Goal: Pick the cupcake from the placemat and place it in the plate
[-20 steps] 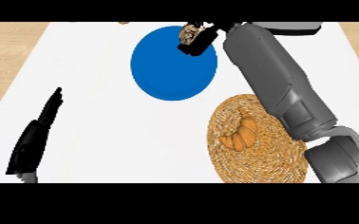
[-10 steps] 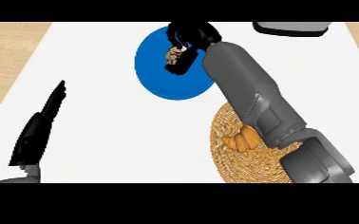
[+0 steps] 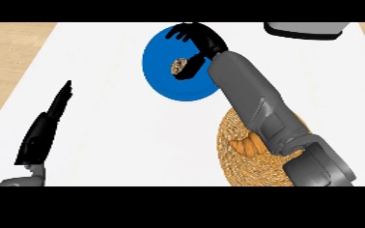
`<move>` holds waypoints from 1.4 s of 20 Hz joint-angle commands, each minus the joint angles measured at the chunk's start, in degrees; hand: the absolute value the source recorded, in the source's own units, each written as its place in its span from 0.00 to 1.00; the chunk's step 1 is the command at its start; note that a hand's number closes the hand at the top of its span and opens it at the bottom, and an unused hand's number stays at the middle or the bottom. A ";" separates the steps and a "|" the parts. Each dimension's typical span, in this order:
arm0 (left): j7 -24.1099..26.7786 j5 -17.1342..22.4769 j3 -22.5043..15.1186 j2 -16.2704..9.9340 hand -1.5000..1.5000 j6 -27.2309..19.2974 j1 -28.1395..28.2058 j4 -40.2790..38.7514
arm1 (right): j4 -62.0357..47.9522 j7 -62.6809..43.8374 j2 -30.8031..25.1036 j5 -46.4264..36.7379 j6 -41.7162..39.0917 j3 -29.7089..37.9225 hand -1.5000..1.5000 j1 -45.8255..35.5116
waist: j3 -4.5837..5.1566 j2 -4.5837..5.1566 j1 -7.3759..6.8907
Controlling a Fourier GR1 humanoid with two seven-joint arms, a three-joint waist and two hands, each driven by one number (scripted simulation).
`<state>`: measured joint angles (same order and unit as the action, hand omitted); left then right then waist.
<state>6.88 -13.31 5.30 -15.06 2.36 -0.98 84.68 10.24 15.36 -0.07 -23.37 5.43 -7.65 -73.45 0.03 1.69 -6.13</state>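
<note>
— Brown and small, the round cupcake point(image 3: 178, 66) sits over the middle of the flat round blue plate point(image 3: 160, 84). Why is it there and not on the mat?

— Because the plate is where the task wants it. The black right hand point(image 3: 196, 41) reaches in from the plate's two o'clock side, its thumb curling down to the cupcake's four o'clock edge while the other fingers spread out at the plate's twelve o'clock rim. I judge the hand is at the point of release; whether the thumb touches the cupcake, or whether the cake rests on the plate or hangs just above it, I cannot tell.

— And the round woven straw placemat point(image 3: 239, 166)?

— It lies at the plate's five o'clock, just beside it. The grey right forearm point(image 3: 257, 104) crosses it on the way to the plate, which explains the arm's slant. An orange ridged object point(image 3: 248, 146) of unclear kind remains on the mat, half hidden by the arm.

— The other hand?

— The black left hand point(image 3: 46, 128) rests at the plate's eight o'clock, well apart, fingers straight and holding nothing, kept out of the working arm's way.

— Anything else?

— A grey object point(image 3: 306, 29) sits at the plate's two o'clock, cut by the view's top edge, on the white counter point(image 3: 107, 140).
</note>
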 commanded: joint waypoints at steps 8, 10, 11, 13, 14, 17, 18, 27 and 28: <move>0.00 -1.10 0.19 0.76 0.50 -1.43 0.73 -0.29 | 1.63 5.49 -1.76 12.28 7.35 13.07 0.00 1.93 | -0.07 -0.22 2.91; -0.52 -1.17 -0.66 2.09 0.50 -1.98 1.13 1.27 | 1.05 3.24 -4.88 14.36 4.69 15.52 0.00 -0.58 | -0.09 -0.23 2.55; -0.31 0.39 1.36 -0.61 0.50 0.16 2.13 1.76 | 0.50 5.59 -7.09 15.20 3.20 16.53 0.00 1.68 | -0.11 -0.02 2.03; 1.38 0.28 2.01 0.01 0.50 -0.98 1.19 -0.57 | 1.19 5.70 -9.41 18.71 -3.58 19.68 0.00 0.43 | -0.09 -0.03 2.64; 2.84 -0.52 0.74 1.63 0.50 -1.96 2.97 -0.46 | 1.03 9.24 -10.32 19.24 -3.61 20.43 0.00 3.25 | -0.11 0.23 2.24; 3.23 -1.16 0.51 0.77 0.50 -1.34 3.35 -0.77 | 0.48 13.28 -14.21 20.01 -7.27 21.64 0.00 5.42 | -0.15 0.45 1.84; 1.83 0.14 0.30 0.69 0.50 -0.05 4.70 2.91 | 0.44 14.83 -15.83 20.64 -9.69 22.29 0.00 6.40 | -0.25 0.45 1.00; 1.25 0.48 1.18 0.01 0.50 0.35 3.09 2.63 | -1.35 22.40 -23.51 18.14 -17.17 21.01 0.00 9.58 | -0.27 0.77 0.41; -0.07 -0.61 0.72 0.61 0.50 -0.72 0.18 0.84 | -1.48 23.30 -22.94 18.28 -17.43 21.19 0.00 9.73 | -0.25 0.84 1.17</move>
<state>7.57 -13.20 6.33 -14.88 2.32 0.81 86.09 9.49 35.73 -21.16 -4.66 -9.78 13.57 -65.06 -0.20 2.37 -5.05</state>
